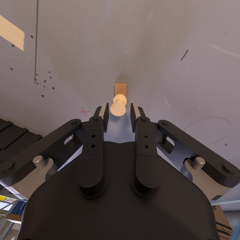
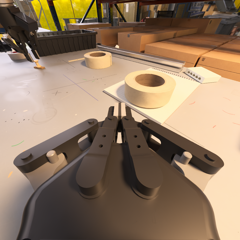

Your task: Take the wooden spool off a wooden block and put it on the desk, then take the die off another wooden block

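A: Item one, the left gripper (image 1: 119, 110). How is it sitting?

B: Its jaws are standing apart, with nothing clamped. It is hanging directly over the wooden spool (image 1: 118, 106), looking down along the spool's long axis.

A: Location of the spool?

B: It is standing upright on a small wooden block (image 1: 120, 89), which is lying flat on the grey surface (image 1: 168, 65). In the left wrist view the top flange is sitting between the two fingers, a shade toward 9 o'clock of centre, the block showing past it at 12 o'clock. From the right wrist view the spool (image 2: 36, 62) is appearing just below the left gripper's tips (image 2: 33, 57); I cannot tell whether they are touching.

A: Item two, the right gripper (image 2: 119, 109)?

B: Its jaws are pressed together, holding nothing. It is hovering well apart from the spool, which is lying at roughly 10 o'clock from it. A tape roll (image 2: 149, 88) on a notepad (image 2: 168, 110) is sitting at 1 o'clock.

A: Which arm is nearer, then?

B: The left, clearly. My judgement: a straight descent along the upright axis, then closing on the narrow waist, is looking like the move.

A: The die?

B: Not showing in either view.
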Available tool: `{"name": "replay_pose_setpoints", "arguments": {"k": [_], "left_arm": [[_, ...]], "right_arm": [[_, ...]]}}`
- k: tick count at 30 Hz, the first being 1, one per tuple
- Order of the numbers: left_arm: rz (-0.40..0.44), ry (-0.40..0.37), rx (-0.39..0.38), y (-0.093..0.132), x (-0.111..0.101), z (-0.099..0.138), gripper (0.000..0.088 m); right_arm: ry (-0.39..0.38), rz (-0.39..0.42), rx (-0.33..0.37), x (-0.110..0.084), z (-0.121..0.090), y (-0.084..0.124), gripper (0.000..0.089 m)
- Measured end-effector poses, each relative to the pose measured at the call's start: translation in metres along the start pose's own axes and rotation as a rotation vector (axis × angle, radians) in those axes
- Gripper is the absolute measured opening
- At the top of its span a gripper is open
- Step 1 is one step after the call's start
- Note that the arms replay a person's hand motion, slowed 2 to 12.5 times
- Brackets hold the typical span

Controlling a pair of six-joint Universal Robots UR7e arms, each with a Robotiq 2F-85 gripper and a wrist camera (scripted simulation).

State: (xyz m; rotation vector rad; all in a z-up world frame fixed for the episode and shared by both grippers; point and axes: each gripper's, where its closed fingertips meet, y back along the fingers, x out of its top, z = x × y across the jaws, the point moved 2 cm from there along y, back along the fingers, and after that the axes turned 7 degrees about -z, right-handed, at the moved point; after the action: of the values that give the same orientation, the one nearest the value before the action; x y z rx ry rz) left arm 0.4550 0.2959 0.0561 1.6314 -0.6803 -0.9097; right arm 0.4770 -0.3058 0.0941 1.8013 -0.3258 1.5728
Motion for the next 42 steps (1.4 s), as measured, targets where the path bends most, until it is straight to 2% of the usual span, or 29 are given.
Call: {"name": "replay_pose_setpoints", "arguments": {"k": [12,19,25,34,42], "left_arm": [[-0.016,-0.002,-0.008,-0.009,0.001,-0.002,0.0299],[-0.034,-0.006,-0.016,-0.014,0.000,-0.003,0.0224],[-0.030,-0.011,-0.018,-0.012,0.002,-0.003,0.0223],[-0.003,-0.019,-0.006,0.001,0.008,0.000,0.0223],[0.059,-0.049,0.029,0.026,0.021,0.008,0.0223]], "right_arm": [[0.001,-0.009,0.008,-0.002,-0.001,-0.001,0.0000],[0.004,-0.013,0.010,-0.003,-0.002,-0.002,0.0000],[0.005,-0.016,0.011,-0.003,-0.002,-0.002,0.0000],[0.007,-0.015,0.009,-0.003,-0.001,-0.001,0.0000],[0.003,-0.012,0.010,-0.003,-0.001,-0.001,0.0000]]}}
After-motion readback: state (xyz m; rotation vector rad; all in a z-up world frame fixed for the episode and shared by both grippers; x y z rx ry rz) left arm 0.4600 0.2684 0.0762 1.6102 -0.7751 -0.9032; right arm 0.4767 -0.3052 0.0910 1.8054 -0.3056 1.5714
